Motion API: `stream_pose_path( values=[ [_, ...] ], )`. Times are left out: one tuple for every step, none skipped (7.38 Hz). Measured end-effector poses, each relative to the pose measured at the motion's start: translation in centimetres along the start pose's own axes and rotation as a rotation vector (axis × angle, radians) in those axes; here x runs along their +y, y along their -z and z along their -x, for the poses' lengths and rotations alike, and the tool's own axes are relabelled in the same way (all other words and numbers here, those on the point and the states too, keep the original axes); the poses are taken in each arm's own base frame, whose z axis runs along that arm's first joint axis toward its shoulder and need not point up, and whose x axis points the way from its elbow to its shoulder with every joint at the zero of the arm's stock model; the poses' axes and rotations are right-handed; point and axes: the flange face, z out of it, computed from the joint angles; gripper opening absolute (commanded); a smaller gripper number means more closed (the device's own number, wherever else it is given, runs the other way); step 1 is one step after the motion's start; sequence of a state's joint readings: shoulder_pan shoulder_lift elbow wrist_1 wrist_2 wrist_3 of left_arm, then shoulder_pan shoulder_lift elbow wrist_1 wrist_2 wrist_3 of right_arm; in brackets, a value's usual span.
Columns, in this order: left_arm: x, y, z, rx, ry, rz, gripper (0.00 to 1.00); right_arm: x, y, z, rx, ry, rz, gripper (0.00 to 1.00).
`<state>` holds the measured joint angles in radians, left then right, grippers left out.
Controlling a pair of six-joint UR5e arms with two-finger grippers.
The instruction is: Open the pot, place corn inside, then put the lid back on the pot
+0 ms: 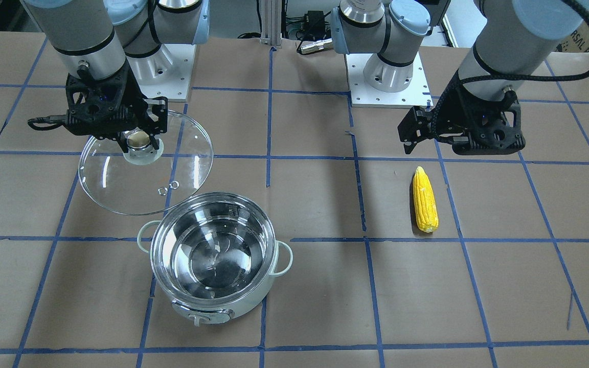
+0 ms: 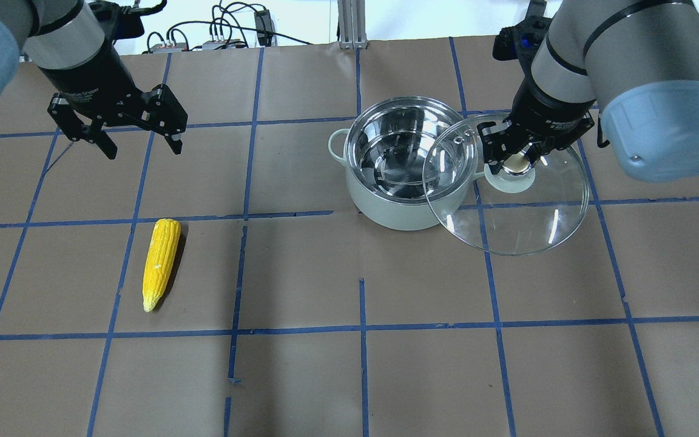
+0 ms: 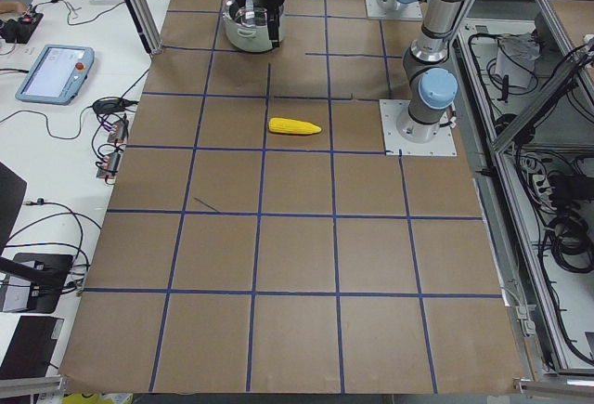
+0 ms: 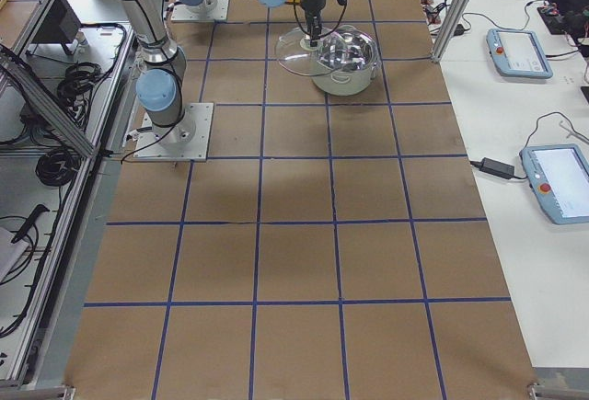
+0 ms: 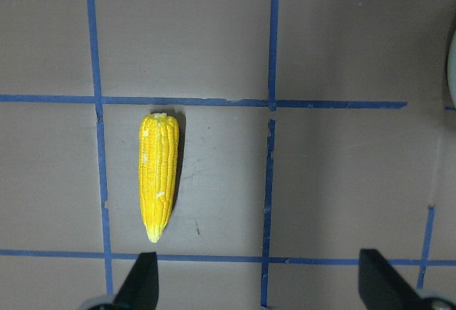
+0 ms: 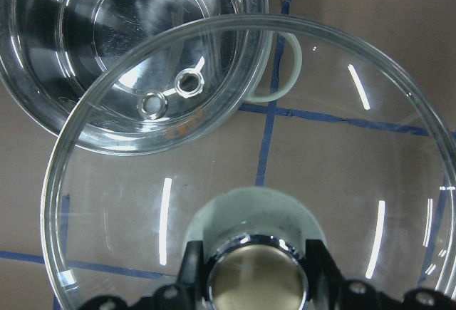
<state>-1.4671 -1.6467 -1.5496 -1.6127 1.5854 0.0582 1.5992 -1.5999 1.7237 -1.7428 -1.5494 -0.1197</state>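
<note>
The pale mint pot [image 2: 407, 164] [image 1: 214, 255] stands open on the table, its shiny steel inside empty. My right gripper [image 2: 516, 159] [image 1: 140, 141] is shut on the metal knob of the clear glass lid [image 2: 510, 197] [image 1: 143, 171] and holds it in the air beside the pot, the lid's rim overlapping the pot's edge in the right wrist view [image 6: 249, 174]. The yellow corn [image 2: 160, 262] [image 1: 425, 199] [image 5: 158, 174] lies flat on the table. My left gripper [image 2: 140, 145] [image 1: 409, 138] is open and empty, hovering above the table near the corn.
The table is brown paper marked with blue tape lines [image 2: 246, 218]. Two white arm base plates [image 1: 389, 84] sit at the robot's side. Tablets and cables [image 4: 520, 51] lie on the white side bench.
</note>
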Motion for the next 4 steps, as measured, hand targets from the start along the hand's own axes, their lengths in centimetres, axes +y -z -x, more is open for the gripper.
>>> stream_pose_path(
  values=[
    [-0.8,-3.1,2.6,0.009,-0.007,0.015,1.00,0.0,0.0,0.0,0.003,0.000,0.001,0.43],
    [-1.2,-6.9,5.3,0.017,-0.036,0.021,1.00,0.1,-0.2,0.0,0.006,0.002,0.009,0.42],
    [-1.3,-10.9,7.4,0.023,-0.075,0.019,1.00,0.2,-0.6,-0.1,0.007,0.006,0.020,0.42],
    [-1.1,-15.0,8.9,0.026,-0.107,0.008,1.00,0.2,-0.9,-0.2,0.008,0.009,0.028,0.42]
  ],
)
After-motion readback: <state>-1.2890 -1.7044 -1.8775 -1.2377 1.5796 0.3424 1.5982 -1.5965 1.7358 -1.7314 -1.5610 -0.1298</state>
